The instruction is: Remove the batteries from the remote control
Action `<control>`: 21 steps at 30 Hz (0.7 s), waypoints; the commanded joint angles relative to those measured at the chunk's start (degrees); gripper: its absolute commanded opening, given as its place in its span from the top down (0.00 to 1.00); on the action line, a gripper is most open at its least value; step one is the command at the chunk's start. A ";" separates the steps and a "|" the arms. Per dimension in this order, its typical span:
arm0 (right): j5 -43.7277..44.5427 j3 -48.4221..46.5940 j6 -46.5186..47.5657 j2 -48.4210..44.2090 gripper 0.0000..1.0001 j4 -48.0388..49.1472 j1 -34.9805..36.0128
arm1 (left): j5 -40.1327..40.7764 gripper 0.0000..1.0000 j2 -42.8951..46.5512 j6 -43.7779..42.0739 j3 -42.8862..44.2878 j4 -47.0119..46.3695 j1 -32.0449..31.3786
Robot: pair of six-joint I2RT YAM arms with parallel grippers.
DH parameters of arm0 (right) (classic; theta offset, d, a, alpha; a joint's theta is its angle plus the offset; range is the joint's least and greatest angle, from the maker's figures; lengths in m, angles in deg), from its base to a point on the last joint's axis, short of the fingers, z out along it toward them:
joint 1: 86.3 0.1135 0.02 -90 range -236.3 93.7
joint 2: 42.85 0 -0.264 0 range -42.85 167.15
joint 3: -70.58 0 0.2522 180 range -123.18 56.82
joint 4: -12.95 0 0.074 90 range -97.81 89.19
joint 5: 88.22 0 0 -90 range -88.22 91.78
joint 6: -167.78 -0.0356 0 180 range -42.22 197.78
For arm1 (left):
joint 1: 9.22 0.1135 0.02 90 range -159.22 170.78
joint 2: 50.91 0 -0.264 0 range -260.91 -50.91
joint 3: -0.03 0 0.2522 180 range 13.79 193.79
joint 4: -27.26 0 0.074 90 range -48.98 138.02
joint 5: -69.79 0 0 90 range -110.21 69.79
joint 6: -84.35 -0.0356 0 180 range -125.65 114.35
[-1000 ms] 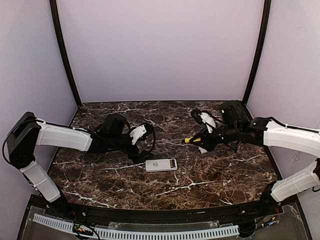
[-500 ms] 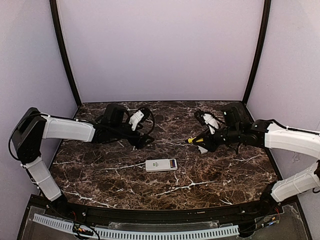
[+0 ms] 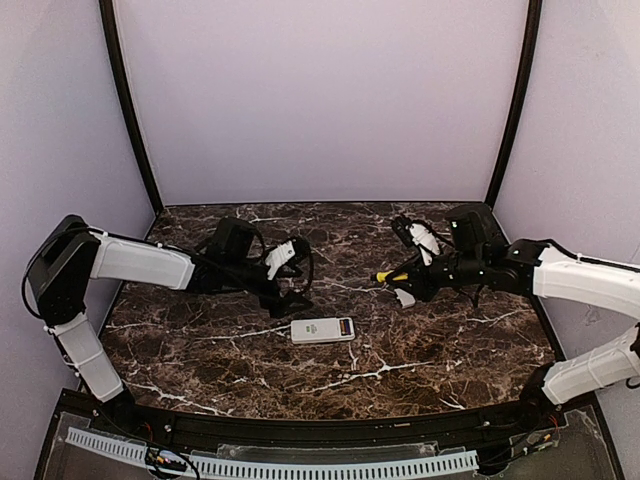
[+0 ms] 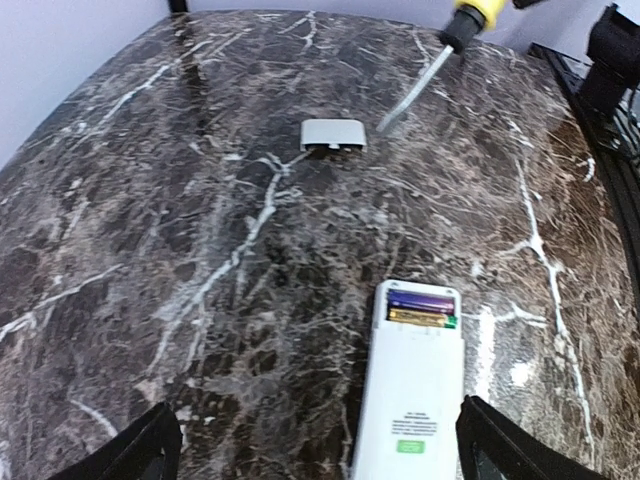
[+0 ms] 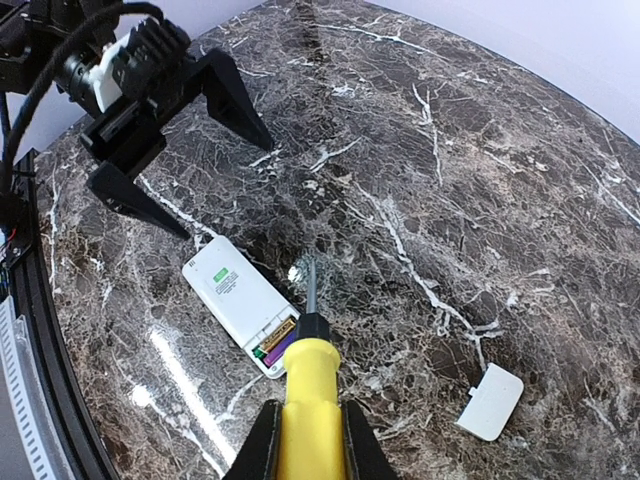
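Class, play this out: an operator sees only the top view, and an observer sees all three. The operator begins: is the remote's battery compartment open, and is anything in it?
Observer: Yes. The left wrist view shows the remote face down with one end uncovered, and two batteries side by side inside.
Operator: Where is the cover?
Observer: The cover lies flat on the table, apart from the remote, close to the screwdriver blade.
Operator: Is the left gripper ready?
Observer: The right wrist view shows the left gripper with its fingers spread wide and nothing between them.
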 commanded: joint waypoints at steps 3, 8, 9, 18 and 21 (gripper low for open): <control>-3.07 -0.24 -1.53 -1.15 1.00 1.05 -0.40 | -8.49 0.06 -3.79 -8.09 1.90 7.23 -2.19; -3.41 -0.16 -1.65 -1.61 1.00 0.96 -0.39 | -7.60 0.08 -6.84 -8.34 3.09 7.85 -3.29; -3.39 -0.12 -1.58 -1.62 1.00 0.92 -0.35 | -6.81 0.09 -7.28 -8.27 2.91 7.04 -3.43; -3.45 0.41 -1.54 -1.54 1.00 1.32 -0.35 | 0.19 0.14 -9.60 -10.41 -0.24 2.38 -5.36; -3.67 0.50 -1.43 -1.54 1.00 1.45 -0.41 | 1.10 0.15 -10.04 -10.60 -0.66 1.29 -5.46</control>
